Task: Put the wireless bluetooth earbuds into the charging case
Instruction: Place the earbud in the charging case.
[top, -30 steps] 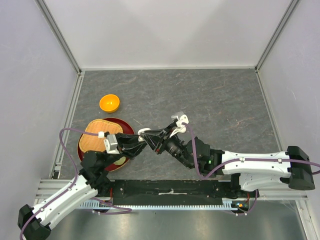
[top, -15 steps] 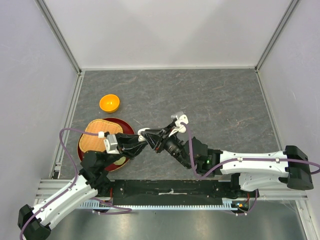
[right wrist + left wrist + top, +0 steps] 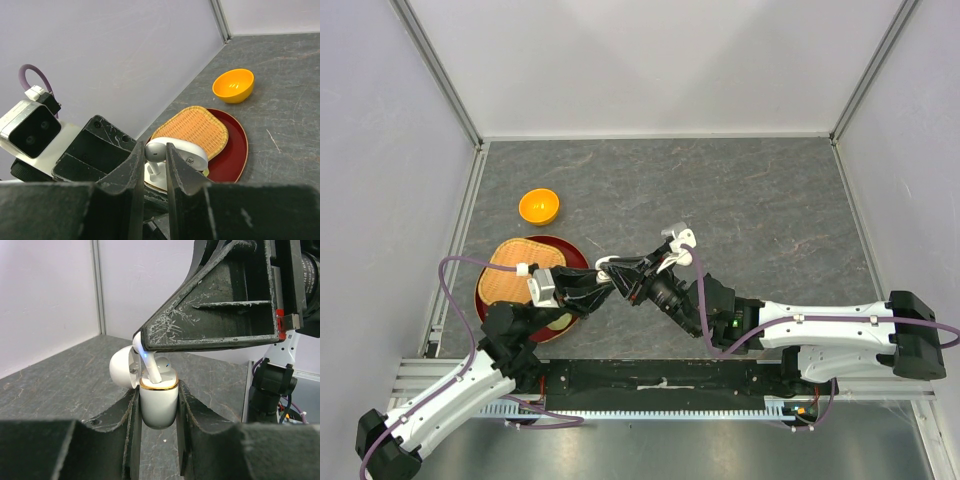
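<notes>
My left gripper (image 3: 158, 412) is shut on a white charging case (image 3: 158, 402) with a gold rim, held upright above the table with its lid (image 3: 121, 371) open to the left. My right gripper (image 3: 155, 156) is shut on a white earbud (image 3: 156, 151) by its head. The earbud's stem (image 3: 151, 369) points down into the case's opening. In the top view both grippers meet at centre left, the left gripper (image 3: 611, 281) beside the right gripper (image 3: 637, 279). A small pale item (image 3: 679, 240) lies on the red plate beside the left arm.
An orange bowl (image 3: 539, 206) stands at the back left. A red plate (image 3: 572, 252) carrying a woven tray (image 3: 513, 270) lies under the left arm; both also show in the right wrist view, plate (image 3: 236, 150) and tray (image 3: 196, 126). Walls enclose three sides.
The right arm has barely moved. The left arm and the case have not visibly moved.
</notes>
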Motion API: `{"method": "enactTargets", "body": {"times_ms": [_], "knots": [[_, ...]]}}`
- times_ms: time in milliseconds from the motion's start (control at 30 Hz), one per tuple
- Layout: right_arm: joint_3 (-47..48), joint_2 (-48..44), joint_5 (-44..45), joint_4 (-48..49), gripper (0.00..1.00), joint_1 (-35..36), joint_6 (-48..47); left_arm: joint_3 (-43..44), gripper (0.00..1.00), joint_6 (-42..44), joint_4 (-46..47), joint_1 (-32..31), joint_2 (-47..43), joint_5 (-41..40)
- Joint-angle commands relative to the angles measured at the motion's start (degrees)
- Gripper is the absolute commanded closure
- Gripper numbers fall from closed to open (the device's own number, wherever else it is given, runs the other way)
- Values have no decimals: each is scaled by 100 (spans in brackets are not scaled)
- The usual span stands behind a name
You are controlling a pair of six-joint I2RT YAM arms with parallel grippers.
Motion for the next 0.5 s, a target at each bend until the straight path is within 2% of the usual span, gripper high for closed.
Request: {"method": "enactTargets", "body": {"times_ms": [0,467], "knots": [[211,-50,-43,256,100,13,-29,-14,98,-163,291,-11,-34,38],[167,100,-78,327,100,13,6,-23,98,-172,353,-11,19,47]]}}
